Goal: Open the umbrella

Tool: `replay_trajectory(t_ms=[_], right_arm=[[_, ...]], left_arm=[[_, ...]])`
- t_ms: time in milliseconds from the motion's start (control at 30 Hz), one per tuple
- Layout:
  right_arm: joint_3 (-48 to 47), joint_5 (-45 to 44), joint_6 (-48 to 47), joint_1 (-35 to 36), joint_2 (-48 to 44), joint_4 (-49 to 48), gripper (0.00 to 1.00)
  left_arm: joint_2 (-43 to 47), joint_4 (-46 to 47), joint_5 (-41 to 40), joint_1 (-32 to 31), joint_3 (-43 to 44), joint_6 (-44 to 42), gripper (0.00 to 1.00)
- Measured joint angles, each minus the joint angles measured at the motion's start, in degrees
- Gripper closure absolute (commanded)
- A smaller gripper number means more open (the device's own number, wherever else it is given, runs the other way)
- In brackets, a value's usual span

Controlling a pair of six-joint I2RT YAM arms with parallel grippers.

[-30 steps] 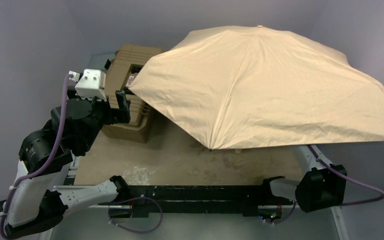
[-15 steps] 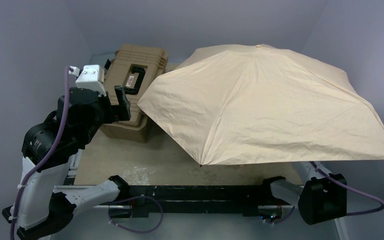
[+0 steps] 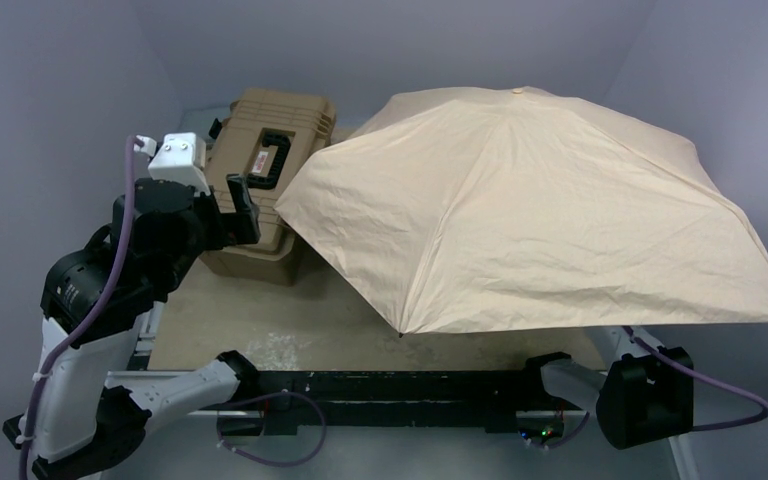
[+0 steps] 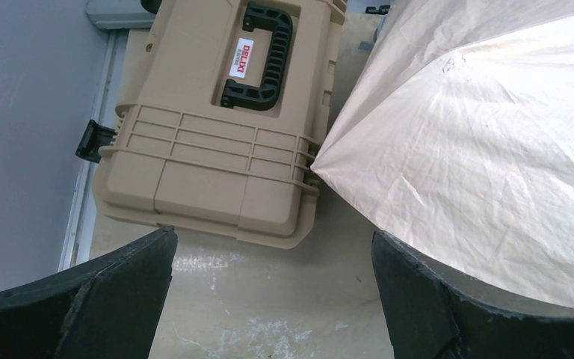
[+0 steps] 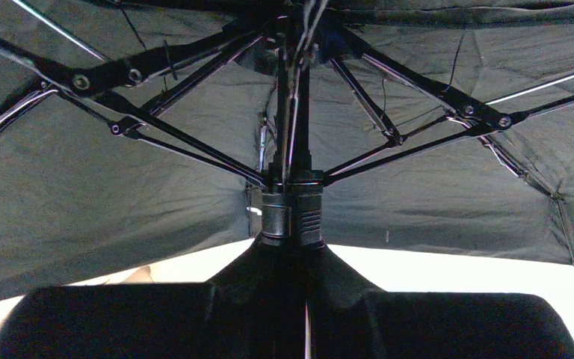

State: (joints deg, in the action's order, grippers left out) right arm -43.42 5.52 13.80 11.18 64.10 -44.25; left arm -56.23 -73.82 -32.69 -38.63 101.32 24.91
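Since its canopy [image 3: 580, 170] is fully spread, the umbrella [image 3: 500, 220] will likely handle as a light but top-heavy load: soft cloth over thin black ribs [image 5: 179, 146] that would bend or snag under side pressure. The only stiff part fit for gripping is the shaft [image 5: 293, 112]. The cloth should not be pinched and the ribs should not be loaded. The task appears essentially complete.

The umbrella stands directly above the right claw [image 5: 291, 258], canopy up. The runner [image 5: 291, 217] sits just above the fingertips, and the ribs fan out overhead to both sides. The right claw is clamped on the lower shaft; in the wrist view its dark fingers meet around it. From above, the canopy hides this claw and part of its arm; the base, upper arm and elbow are visible.

The left claw [image 4: 273, 295] is spread wide and grips nothing. Its arm is raised and bent, wrist angled downward. Ahead of its fingers lies the tan hard case [image 4: 217, 149] on the table [image 3: 290, 320]. The nearest canopy corner lies ahead and to the right, at the case edge; whether they touch cannot be told.
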Motion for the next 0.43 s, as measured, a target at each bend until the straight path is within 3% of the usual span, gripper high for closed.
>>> replay_trajectory(t_ms=[433], right_arm=[[0.0,-0.02,0.0,0.02,0.0,0.02,1.0]], left_arm=[[3.78,2.95,0.17,0.0,-4.85,-1.2,0.0]])
